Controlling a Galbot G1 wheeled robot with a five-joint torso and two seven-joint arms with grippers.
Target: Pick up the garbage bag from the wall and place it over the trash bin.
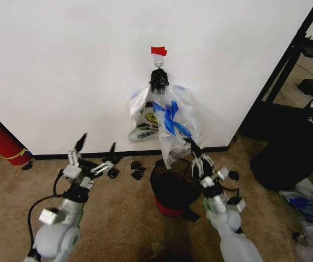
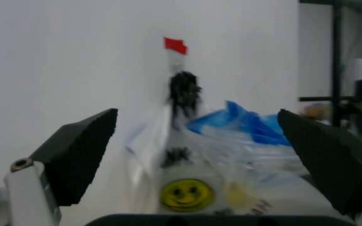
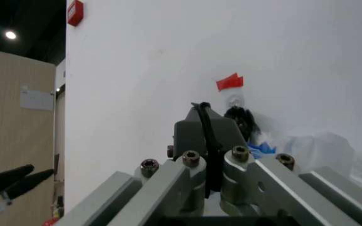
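The garbage bag [image 1: 170, 124], see-through with blue patches and a yellow smiley, hangs on the white wall [image 1: 63, 65] from a hook under a small red tape piece [image 1: 158, 51]. Its top is bunched in a black knot. Below it on the carpet stands the black trash bin [image 1: 172, 190] with a red base. My left gripper [image 1: 96, 146] is open, low and left of the bag; in the left wrist view the bag [image 2: 231, 155] lies ahead between the wide-apart fingers [image 2: 80, 155]. My right gripper [image 1: 191, 143] is shut, its tip at the bag's lower right edge, above the bin.
A red cylinder [image 1: 0, 139] leans at the far left. A black shelf frame [image 1: 287, 71] and a large black bulk [image 1: 298, 147] stand on the right, with loose plastic bags [image 1: 309, 210] on the floor. Black scraps [image 1: 137, 170] lie by the baseboard.
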